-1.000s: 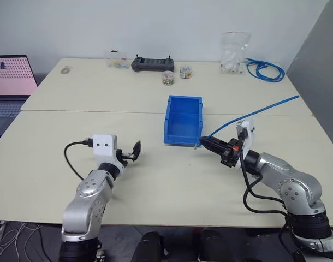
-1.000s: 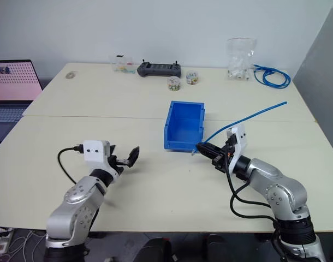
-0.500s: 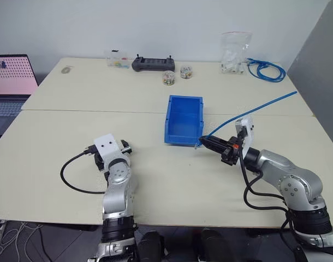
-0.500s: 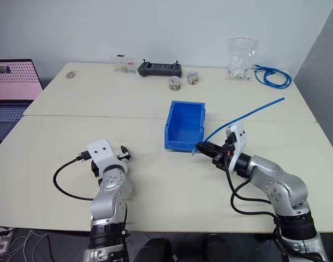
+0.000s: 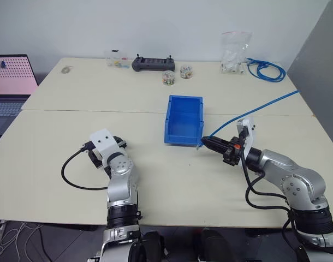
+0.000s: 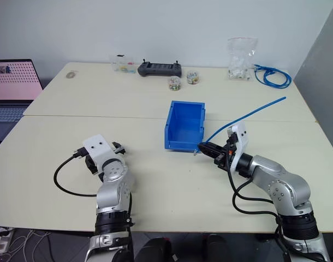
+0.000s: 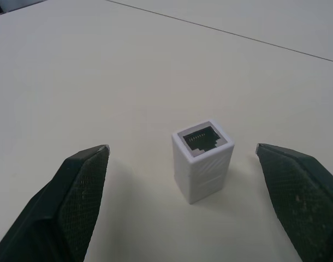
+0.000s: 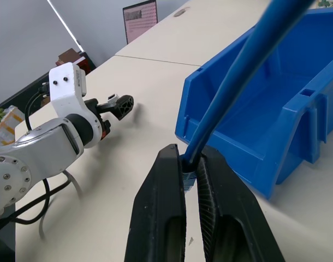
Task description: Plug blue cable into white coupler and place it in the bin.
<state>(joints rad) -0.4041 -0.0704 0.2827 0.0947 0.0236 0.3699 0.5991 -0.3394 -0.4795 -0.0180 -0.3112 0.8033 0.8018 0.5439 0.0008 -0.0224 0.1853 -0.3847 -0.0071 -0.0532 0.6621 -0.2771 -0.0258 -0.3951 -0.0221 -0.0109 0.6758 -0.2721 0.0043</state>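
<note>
Low, left pincer (image 7: 183,164) straddling white coupler (image 7: 202,159)

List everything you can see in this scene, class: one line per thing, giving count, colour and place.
bin: 1, blue, table centre.
blue cable: 1, blue, running from right hand toward right edge.
white coupler: 1, white, upright between left hand's fingers.
controller: 1, black, far edge.
small jars: 2, clear, near controller.
clear box: 1, far left of controller.
clear bag: 1, far right.
coiled cable: 1, blue, beside bag.
laptop: 1, left.
left hand: open.
right hand: shut on blue cable.
</note>
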